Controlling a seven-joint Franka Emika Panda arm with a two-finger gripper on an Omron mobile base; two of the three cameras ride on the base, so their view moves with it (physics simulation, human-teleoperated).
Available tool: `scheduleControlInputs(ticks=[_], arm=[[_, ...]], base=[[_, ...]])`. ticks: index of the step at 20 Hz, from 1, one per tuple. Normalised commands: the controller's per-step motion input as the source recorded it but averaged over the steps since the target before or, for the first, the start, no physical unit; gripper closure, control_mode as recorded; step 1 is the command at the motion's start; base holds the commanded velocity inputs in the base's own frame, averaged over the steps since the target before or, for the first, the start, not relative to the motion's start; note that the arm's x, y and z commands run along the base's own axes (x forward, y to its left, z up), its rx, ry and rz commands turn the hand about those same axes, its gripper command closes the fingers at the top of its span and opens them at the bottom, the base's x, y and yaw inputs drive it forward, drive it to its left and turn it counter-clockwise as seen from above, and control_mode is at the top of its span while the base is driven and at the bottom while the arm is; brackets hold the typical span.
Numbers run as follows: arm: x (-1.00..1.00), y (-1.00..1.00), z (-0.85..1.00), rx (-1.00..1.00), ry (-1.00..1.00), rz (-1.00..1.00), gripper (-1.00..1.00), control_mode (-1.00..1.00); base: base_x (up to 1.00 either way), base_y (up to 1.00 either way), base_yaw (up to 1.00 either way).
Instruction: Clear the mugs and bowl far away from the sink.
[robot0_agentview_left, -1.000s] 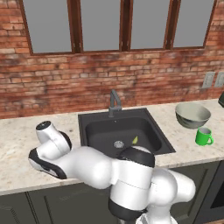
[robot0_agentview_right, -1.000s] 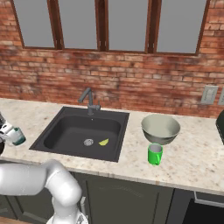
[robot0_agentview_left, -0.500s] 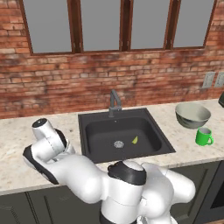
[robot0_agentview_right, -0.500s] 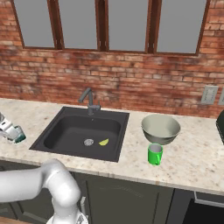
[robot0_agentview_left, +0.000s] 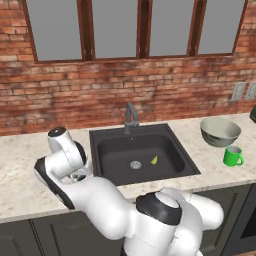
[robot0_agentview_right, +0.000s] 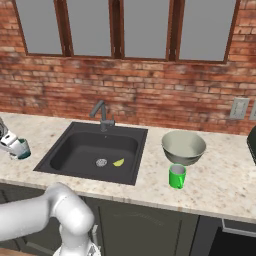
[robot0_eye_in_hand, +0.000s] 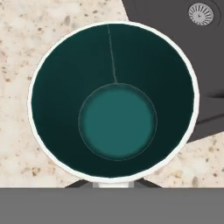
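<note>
My gripper (robot0_eye_in_hand: 113, 184) is shut on the handle of the silvery-white mug (robot0_eye_in_hand: 116, 120), whose dark teal inside faces the hand camera. In the right base view this mug (robot0_agentview_right: 21, 149) hangs at the gripper (robot0_agentview_right: 12, 144) over the counter, left of the sink (robot0_agentview_right: 80, 150). From the left base camera the hand (robot0_agentview_left: 79, 174) sits just left of the sink (robot0_agentview_left: 117, 155), with the mug hidden beneath it. The green mug (robot0_agentview_right: 176, 176) (robot0_agentview_left: 232, 156) stands right of the sink. Just behind it rests the grey-beige bowl (robot0_agentview_right: 183, 146) (robot0_agentview_left: 220, 131).
A dark faucet (robot0_agentview_right: 102, 114) (robot0_agentview_left: 131, 116) rises at the sink's back edge. A small yellow-green scrap (robot0_agentview_right: 118, 162) lies near the drain (robot0_eye_in_hand: 201, 13). A brick wall (robot0_agentview_right: 150, 95) backs the counter, and a black stovetop edge (robot0_agentview_right: 252, 145) shows far right.
The jaws stayed shut on the silvery-white mug's handle. The hand with the mug shifted slightly toward the sink. The green mug and bowl stayed put.
</note>
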Motion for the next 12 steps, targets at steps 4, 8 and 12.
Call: scheduleControlInputs(ticks=[4, 8, 12], arm=[[-0.43, -0.26, 0.89, 0.22, -0.09, 0.04, 1.00, -1.00], [-0.51, -0.30, 0.70, 0.17, -0.05, 0.01, 1.00, -1.00], [-0.66, -0.10, 0.02, 0.06, -0.06, -0.03, 1.00, -1.00]], base=[[0.00, 0.00, 0.00], [0.00, 0.00, 0.00], [0.00, 0.00, 0.00]])
